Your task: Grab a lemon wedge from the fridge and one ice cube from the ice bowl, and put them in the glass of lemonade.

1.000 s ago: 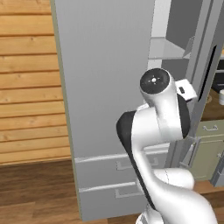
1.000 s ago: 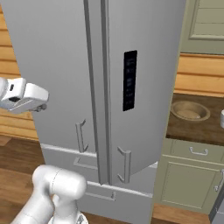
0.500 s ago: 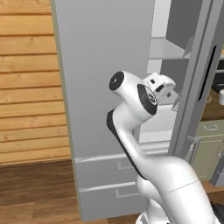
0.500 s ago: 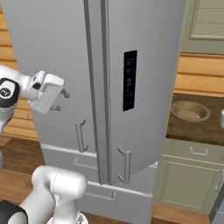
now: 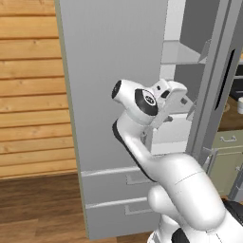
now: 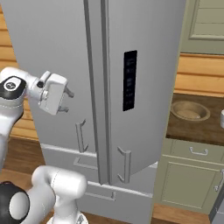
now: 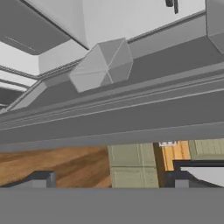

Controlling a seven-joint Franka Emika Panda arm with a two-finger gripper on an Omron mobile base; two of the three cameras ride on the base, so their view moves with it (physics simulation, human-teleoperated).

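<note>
- Gripper (image 7: pixel 107 178) open wide in the hand view, two dark finger tips far apart near the bottom edge at 7 and 5 o'clock, nothing between them but wood floor and green cabinet fronts beyond.
- Nothing held, nothing touched by either finger.
- In the right base view, gripper (image 6: pixel 65 100) raised at chest height in front of the fridge (image 6: pixel 144 87), fingers aimed toward the left door at 3 o'clock, short of the door face, well above the left bar handle (image 6: pixel 80 136).
- In the left base view, gripper (image 5: pixel 189 108) at the opening of the fridge (image 5: pixel 109 71), just beside the edge of the swung-out door (image 5: pixel 216 80) at 3 o'clock.
- Grey door edge (image 7: pixel 131 118) running as long bands across the middle of the hand view, close ahead of the fingers; a faceted grey bracket (image 7: pixel 101 64) above it at 12 o'clock.
- White shelves (image 5: pixel 182 52) inside the fridge visible past the hand in the left base view; too little shown there to tell any lemon wedge.
- Black panel (image 6: pixel 129 79) on the right door, second bar handle (image 6: pixel 125 165) lower down, two drawers (image 5: pixel 114 199) below.
- Ice bowl (image 6: pixel 189 110) on the dark counter (image 6: pixel 192 127) at 3 o'clock of the fridge, well apart from the hand.
- Whitish cup, the glass of lemonade (image 6: pixel 222 117), at the frame's right edge, near the bowl, partly cut off.
- Green cabinets (image 6: pixel 188 179) under the counter; wood plank wall (image 5: pixel 28 90) at 9 o'clock of the fridge.
</note>
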